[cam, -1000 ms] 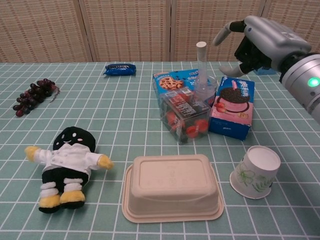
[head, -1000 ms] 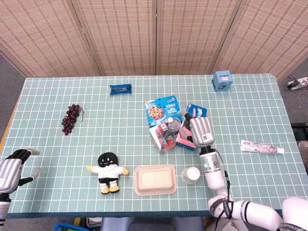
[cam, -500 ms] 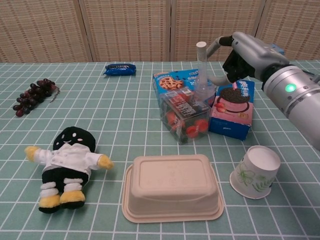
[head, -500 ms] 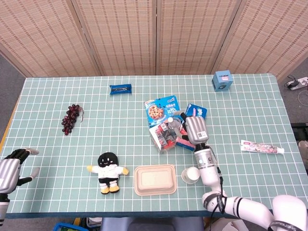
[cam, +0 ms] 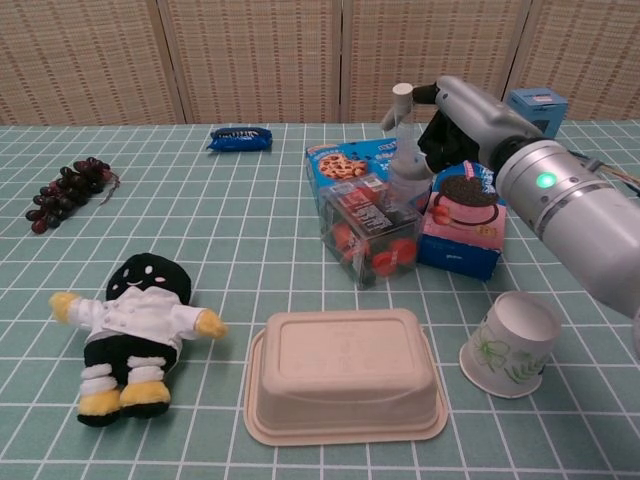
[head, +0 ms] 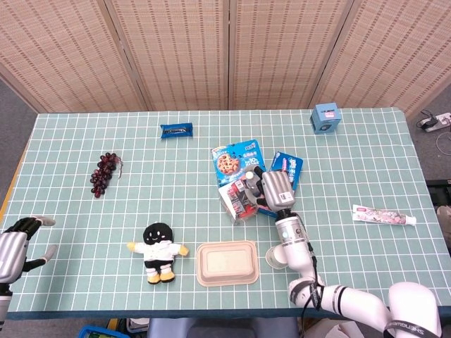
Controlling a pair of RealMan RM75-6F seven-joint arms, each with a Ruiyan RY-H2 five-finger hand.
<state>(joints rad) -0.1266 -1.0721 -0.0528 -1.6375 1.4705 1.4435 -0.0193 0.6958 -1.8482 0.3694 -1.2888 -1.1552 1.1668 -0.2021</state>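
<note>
Head view: the left hand point(head: 15, 243) is seen at the table's point(head: 141, 211) near left edge, fingers apart and holding nothing, in the same place as a second ago; the doll point(head: 159, 251) and the tray point(head: 226, 263) lie well to its right. Further right, the right hand point(head: 275, 190) is brought in from the pink box point(cam: 465, 219) toward the bottle point(cam: 404, 150). In the chest view, its fingers point(cam: 432, 95) are now spread around the bottle's capped neck, touching or just beside it; a closed grip cannot be confirmed. The bottle is upright, just behind the clear box point(cam: 371, 230), between the hand's fingers. The reach is judged finished, the grasp not yet made. The cup point(cam: 511, 345) stands upside down, nearer the robot than the hand.
</note>
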